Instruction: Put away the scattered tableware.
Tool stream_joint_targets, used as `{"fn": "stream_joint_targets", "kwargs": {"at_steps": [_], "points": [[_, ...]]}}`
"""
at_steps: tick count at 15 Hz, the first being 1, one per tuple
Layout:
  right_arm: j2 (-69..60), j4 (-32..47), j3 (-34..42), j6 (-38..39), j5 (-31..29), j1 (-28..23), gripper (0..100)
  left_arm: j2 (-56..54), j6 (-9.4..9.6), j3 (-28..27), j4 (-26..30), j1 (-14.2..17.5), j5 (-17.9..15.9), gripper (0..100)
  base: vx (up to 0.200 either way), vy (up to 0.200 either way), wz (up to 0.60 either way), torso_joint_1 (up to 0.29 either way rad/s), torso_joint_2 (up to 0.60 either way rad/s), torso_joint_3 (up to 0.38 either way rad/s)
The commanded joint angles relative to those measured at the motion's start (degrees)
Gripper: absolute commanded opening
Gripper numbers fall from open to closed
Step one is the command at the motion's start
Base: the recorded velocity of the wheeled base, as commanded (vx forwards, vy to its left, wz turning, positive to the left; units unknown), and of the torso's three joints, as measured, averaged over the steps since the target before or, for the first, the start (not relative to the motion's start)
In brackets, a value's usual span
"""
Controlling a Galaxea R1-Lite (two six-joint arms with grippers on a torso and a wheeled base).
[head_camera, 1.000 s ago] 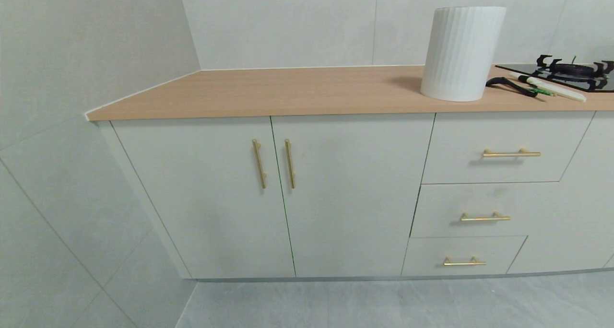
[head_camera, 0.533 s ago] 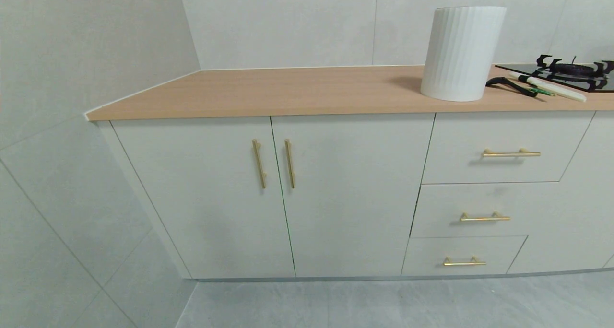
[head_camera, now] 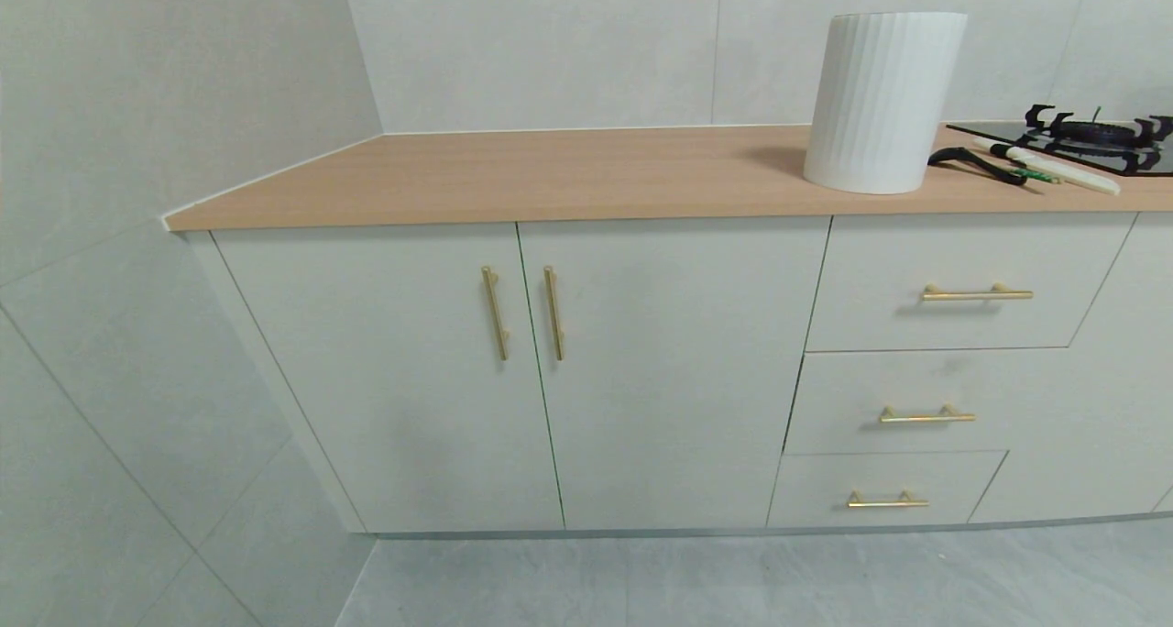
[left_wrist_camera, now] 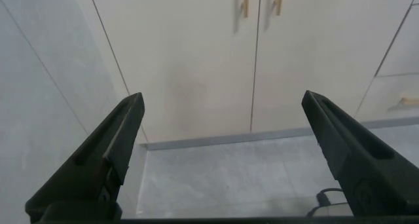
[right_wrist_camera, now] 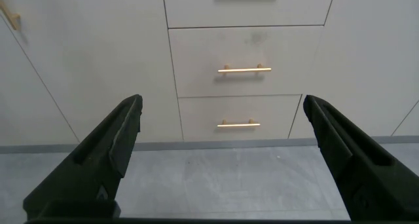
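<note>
nothing shifts: left gripper [left_wrist_camera: 222, 98] and right gripper [right_wrist_camera: 222, 99] hang low before the cupboard [head_camera: 385, 379], jaws spread, empty. utensils [head_camera: 1045, 164] lie far right on the counter [head_camera: 550, 173] beside the white holder [head_camera: 882, 104], so pickup isn't started.

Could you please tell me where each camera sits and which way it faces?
Head view: on the head, looking down at counter, white container, cabinet doors.
Left wrist view: left wrist, facing the doors' foot and floor; open left end effector frames it.
Right wrist view: right wrist, facing the drawers; open right end effector frames it.
Shared: head and left wrist both show the door handles.
</note>
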State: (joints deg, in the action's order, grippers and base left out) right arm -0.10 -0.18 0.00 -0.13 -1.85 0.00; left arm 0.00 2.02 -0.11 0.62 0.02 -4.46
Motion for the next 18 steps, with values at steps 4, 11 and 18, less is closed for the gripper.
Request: {"fn": "stream_joint_targets", "kwargs": {"at_steps": [4, 11, 18], "points": [[0.1, 0.0, 0.0, 0.0, 0.0, 0.0, 100, 0.0, -0.44, 0.0, 0.1, 0.0, -0.4, 100, 0.000, 0.000, 0.00, 0.000, 0.00, 0.000], [0.1, 0.0, 0.0, 0.0, 0.1, 0.0, 100, 0.0, -0.44, 0.0, 0.1, 0.0, -0.4, 100, 0.000, 0.000, 0.00, 0.000, 0.00, 0.000], [0.1, 0.0, 0.0, 0.1, 0.2, 0.0, 100, 0.0, -0.44, 0.0, 0.1, 0.0, -0.4, 100, 0.000, -0.171, 0.00, 0.003, 0.00, 0.002]]}}
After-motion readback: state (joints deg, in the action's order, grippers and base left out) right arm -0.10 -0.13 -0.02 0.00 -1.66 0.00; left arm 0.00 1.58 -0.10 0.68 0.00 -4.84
